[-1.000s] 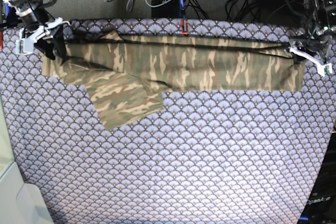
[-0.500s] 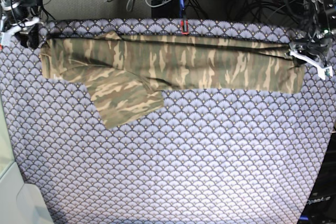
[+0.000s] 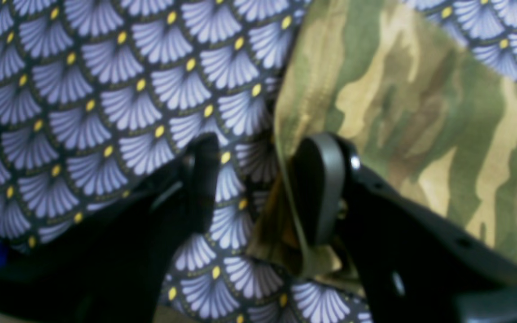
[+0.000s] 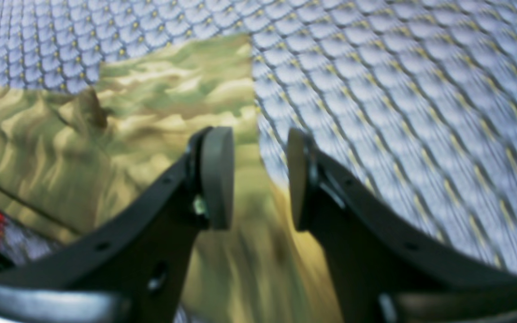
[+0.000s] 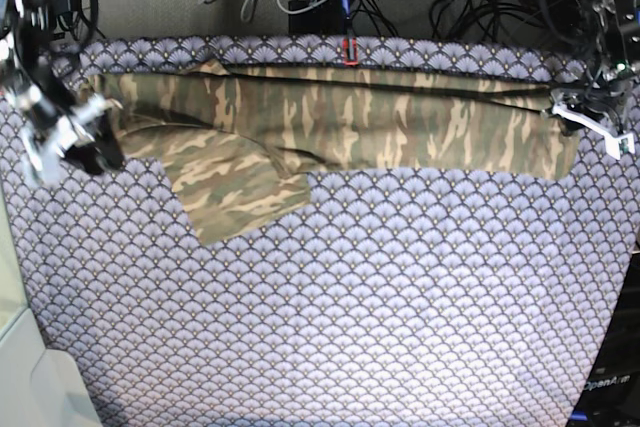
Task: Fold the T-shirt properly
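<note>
Along the far edge of the tabletop, the T-shirt [image 5: 340, 122] lies folded into a long camouflage band reaching almost from the left edge to the right edge, with one sleeve [image 5: 235, 190] splayed toward the near side at the left end. It rests on the purple scallop-patterned tablecloth [image 5: 380, 307]. Right gripper [image 4: 258, 179]: jaws spread, nothing between them, positioned over the shirt's left end where cloth meets tablecloth. Left gripper [image 3: 258, 188]: jaws parted at the shirt's right end; one pad [image 3: 319, 188] lies against a bunched fold of shirt edge, the other pad over bare tablecloth, so no pinch is made.
</note>
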Available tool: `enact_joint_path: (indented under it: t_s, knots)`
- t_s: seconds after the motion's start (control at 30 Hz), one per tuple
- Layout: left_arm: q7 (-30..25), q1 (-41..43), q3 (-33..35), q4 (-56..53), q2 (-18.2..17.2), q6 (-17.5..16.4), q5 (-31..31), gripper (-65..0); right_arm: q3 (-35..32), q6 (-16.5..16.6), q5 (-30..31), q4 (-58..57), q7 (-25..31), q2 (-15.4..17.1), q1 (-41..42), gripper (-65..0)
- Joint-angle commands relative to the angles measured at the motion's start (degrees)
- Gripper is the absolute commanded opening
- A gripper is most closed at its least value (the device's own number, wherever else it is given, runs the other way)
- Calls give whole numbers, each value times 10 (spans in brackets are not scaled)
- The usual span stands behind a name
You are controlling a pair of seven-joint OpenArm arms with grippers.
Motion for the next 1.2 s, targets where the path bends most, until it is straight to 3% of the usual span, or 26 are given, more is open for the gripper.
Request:
enact_joint_path:
  t_s: [0.0, 0.17, 0.33, 0.5, 0.73, 0.87, 1.17]
  knots:
    - [-7, -3, -3, 11, -10, 4, 0, -352, -8, 2, 9, 3, -7, 12, 25, -435]
    - [-6, -3, -3, 10, -10, 4, 0, -352, -69, 2, 8, -58, -61, 14, 127, -435]
    - [-5, -3, -3, 10, -9, 4, 0, -352, -134, 2, 7, -216, -58, 15, 215, -435]
    - [-4, -1, -3, 13, -9, 4, 0, -352, -174, 2, 7, -350, -9, 21, 285, -435]
    - [-4, -1, -3, 9, -8, 4, -2, -355, -258, 2, 6, -374, 43, 29, 306, -435]
    - [-4, -2, -3, 9, -8, 4, -4, -355, -314, 2, -39, -395, 64, 18, 331, -435]
    - [-4, -1, -3, 9, -8, 4, -4, -355, -328, 2, -114, -485, 115, -9, 371, -435]
